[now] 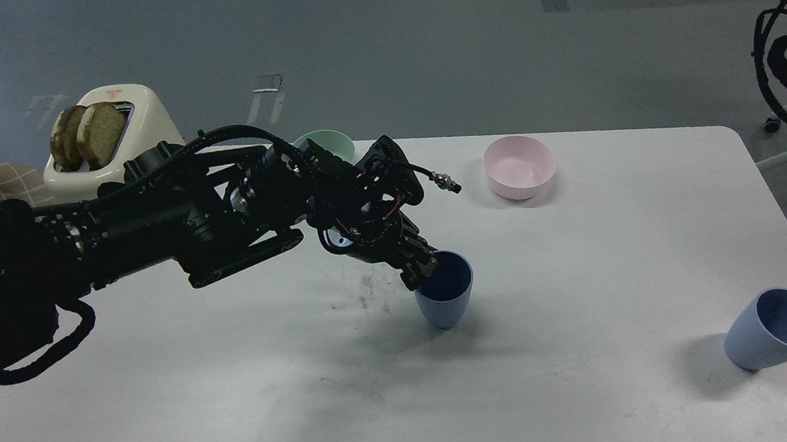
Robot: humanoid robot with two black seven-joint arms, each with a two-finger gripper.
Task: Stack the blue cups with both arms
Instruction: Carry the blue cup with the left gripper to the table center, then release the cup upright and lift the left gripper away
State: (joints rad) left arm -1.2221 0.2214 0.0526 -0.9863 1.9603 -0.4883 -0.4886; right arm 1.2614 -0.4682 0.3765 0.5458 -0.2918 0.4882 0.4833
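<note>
Two matte dusty-blue tumblers: the left gripper (pixel 423 269) is seemingly pinching the near-centre one's (pixel 445 293) rim, while the far-right one (pixel 777 328) is sitting well apart, rightward.

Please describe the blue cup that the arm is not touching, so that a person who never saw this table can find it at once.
Start at the white table and go to its near right corner, far from the pink bowl at the back. There a blue cup stands alone, tilted, its mouth turned up and to the right. The other blue cup, mid-table, has the left gripper at its rim.
</note>
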